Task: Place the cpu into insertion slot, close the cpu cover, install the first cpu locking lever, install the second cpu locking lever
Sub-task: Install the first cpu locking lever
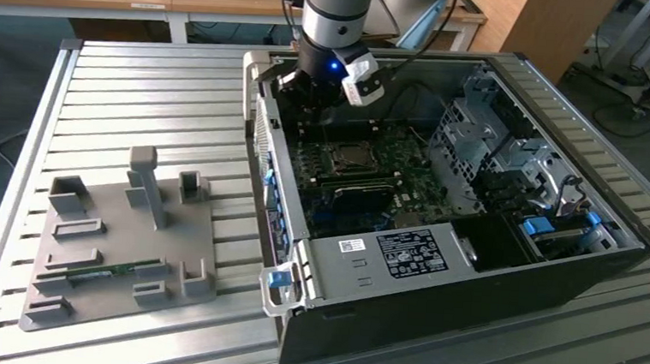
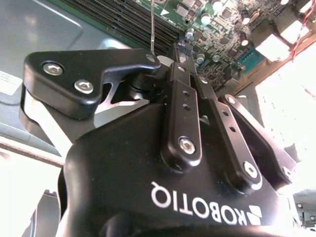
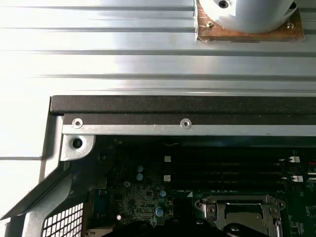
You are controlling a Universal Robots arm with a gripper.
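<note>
Aluminium slats of the table (image 1: 136, 92) run out to the exterior view's left, and on them I've got the grey fixture tray (image 1: 116, 219) with a memory stick (image 1: 99, 273) lying in it, well apart from the work.

Moving right, there's the open computer case (image 1: 407, 325), and my gripper (image 1: 307, 103) hangs down inside it, at the end of the green motherboard (image 1: 417, 184) away from the camera. The insertion slot (image 1: 333, 160) sits near the gripper, on the side toward the camera. I read the grey square at its middle as the cpu (image 1: 353, 154), already seated.

In the first wrist view the silvery cpu cover (image 3: 242, 201) looks to be lying flat over the socket.

In the second wrist view the fingertips (image 2: 178, 52) are drawn together with no gap I can see. A thin silvery wire (image 2: 154, 27) rises just beside them, and I take it for a locking lever. It's not pinched, at most only touching.

My read on handling: the chip is light, stiff and fragile, so hold it by the edges only. The cover is thin and springy. The wire is stiff, smooth and slippery, and best taken near its free end.
</note>
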